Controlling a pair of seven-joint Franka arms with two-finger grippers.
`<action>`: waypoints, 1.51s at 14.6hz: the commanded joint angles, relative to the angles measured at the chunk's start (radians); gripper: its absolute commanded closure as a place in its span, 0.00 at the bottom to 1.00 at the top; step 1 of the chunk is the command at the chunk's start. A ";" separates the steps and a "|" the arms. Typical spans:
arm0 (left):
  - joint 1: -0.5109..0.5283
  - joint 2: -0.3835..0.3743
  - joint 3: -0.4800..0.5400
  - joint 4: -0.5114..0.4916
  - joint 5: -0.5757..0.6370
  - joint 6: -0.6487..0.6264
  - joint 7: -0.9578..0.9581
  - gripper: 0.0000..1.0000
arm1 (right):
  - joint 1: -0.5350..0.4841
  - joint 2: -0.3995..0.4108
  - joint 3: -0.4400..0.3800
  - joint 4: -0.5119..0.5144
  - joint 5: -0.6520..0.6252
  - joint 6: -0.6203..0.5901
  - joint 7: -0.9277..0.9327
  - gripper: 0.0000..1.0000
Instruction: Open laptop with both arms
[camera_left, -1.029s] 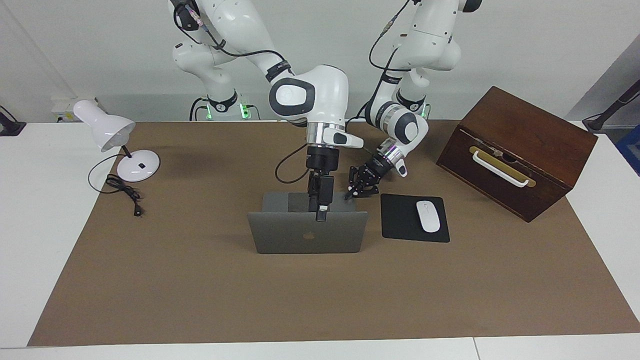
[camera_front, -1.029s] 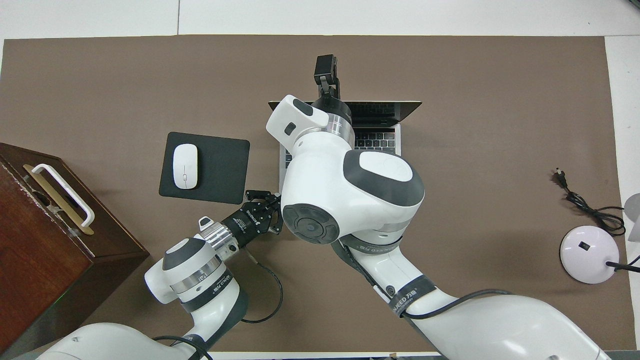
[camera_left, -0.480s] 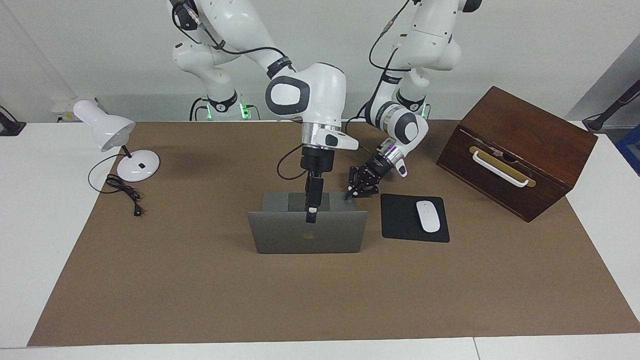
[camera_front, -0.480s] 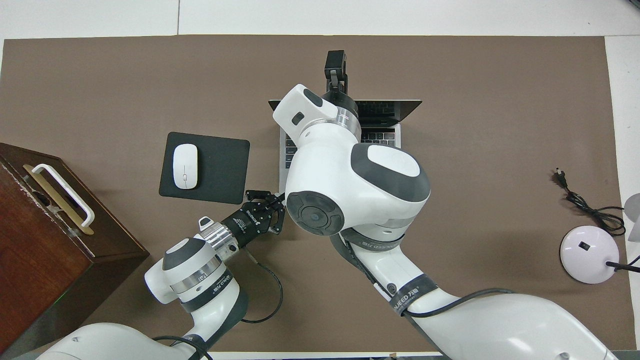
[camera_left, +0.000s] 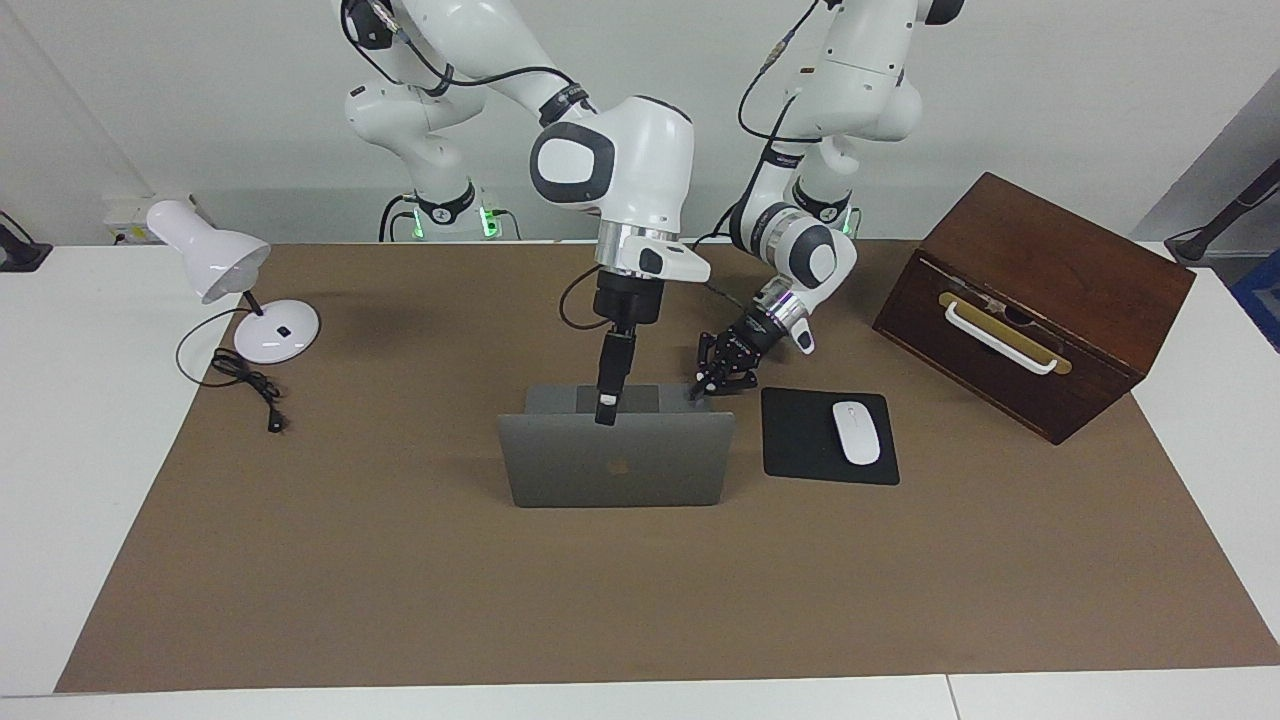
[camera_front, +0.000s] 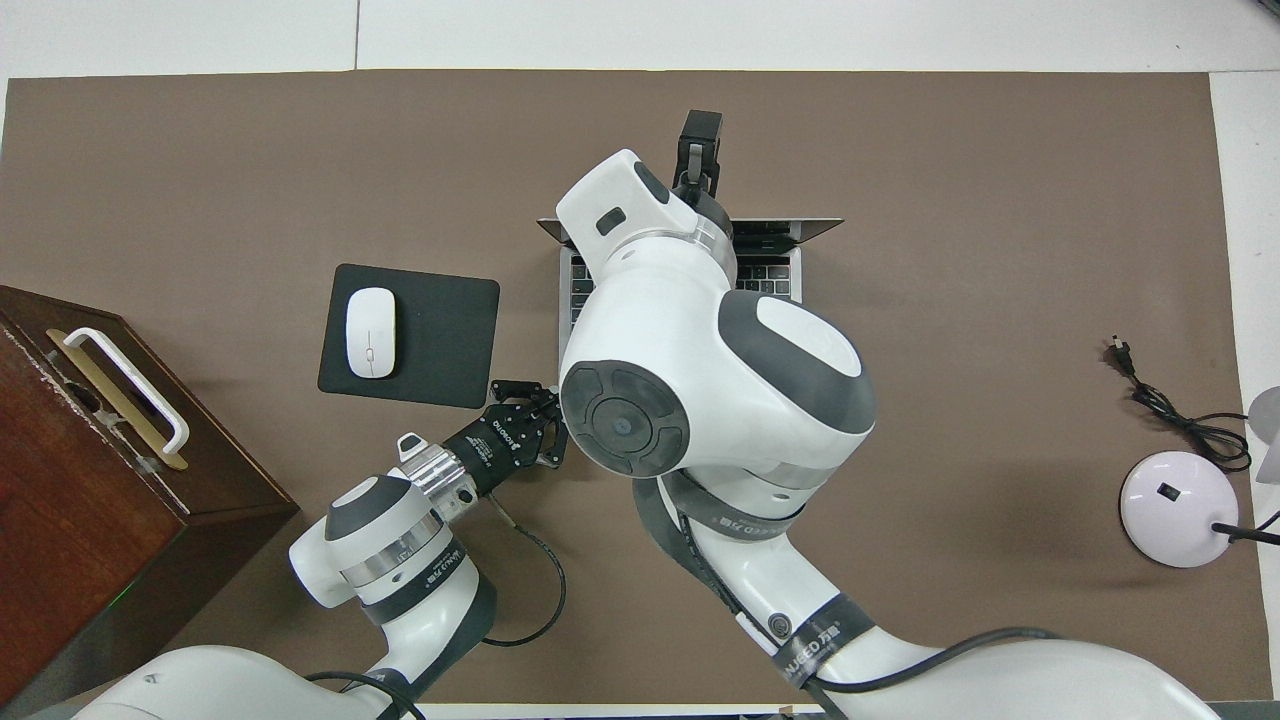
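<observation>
The silver-grey laptop (camera_left: 615, 465) stands open mid-table, its lid upright with the logo side turned away from the robots. In the overhead view its keyboard (camera_front: 780, 272) shows past the right arm's elbow. My right gripper (camera_left: 605, 412) (camera_front: 700, 128) hangs down at the lid's top edge, open; whether it touches the lid I cannot tell. My left gripper (camera_left: 697, 392) (camera_front: 542, 405) is shut and rests at the corner of the laptop's base nearest the robots, toward the left arm's end.
A black mouse pad (camera_left: 800, 440) with a white mouse (camera_left: 856, 446) lies beside the laptop toward the left arm's end. A brown wooden box (camera_left: 1040, 300) with a white handle stands past it. A white desk lamp (camera_left: 215, 262) and its cord (camera_left: 250, 385) are at the right arm's end.
The right gripper has risen and drifted along the lid's top edge toward the right arm's end. The lid stands slightly more upright. The left gripper has not moved.
</observation>
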 joint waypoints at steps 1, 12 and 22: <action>-0.011 0.033 0.010 0.028 -0.023 0.036 0.025 1.00 | 0.016 -0.048 0.004 0.000 0.063 -0.062 0.015 0.00; -0.006 -0.020 0.007 0.120 -0.009 0.155 0.010 1.00 | -0.052 -0.244 0.013 0.003 0.363 -0.211 0.017 0.00; 0.032 -0.037 0.007 0.231 0.176 0.252 0.006 1.00 | -0.254 -0.312 0.009 0.006 0.695 -0.268 0.127 0.00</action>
